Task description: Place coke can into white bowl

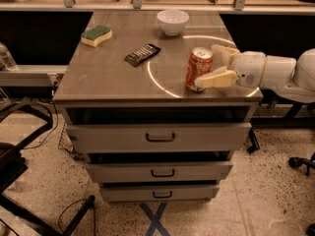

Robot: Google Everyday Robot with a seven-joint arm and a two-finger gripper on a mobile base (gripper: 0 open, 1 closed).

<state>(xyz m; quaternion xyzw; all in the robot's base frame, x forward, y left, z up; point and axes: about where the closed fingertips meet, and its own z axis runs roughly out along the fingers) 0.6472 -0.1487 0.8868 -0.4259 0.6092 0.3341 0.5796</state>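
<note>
Surface: steel-topped drawer cabinet (108,73) on a speckled floor, with a counter edge behind it.
Coke can: the coke can (198,69) stood upright near the front right of the top, inside a pale ring (153,78) marked on the steel.
White bowl: the white bowl (173,21) sat upright at the back edge of the top, well apart from the can and a little to its left in the camera view.
Gripper: my gripper (210,66) reached in level from the right side of the cabinet, at can height.
Finger state: spread. The near finger (216,78) lay across the can's lower front right, and the far finger (224,53) sat behind its upper right.
Can relative to gripper: the can stood partly between my two fingers, toward their tips. Whether either pad touched it I could not tell.
Step in hand, as I judged it: enclosing the can before the grasp; the lift and carry to the bowl were not yet done.
Method: advance until the can body sits deep between the pads, then close evenly at mid-height.
Caution: a thin can dents under excess force and tips if one pad arrives first.
Path ahead: lift clear of the bowl rim before travelling back and leftward.
Other items: a green sponge (96,35) and a dark packet (142,54) lay to the left, off that path.
</note>
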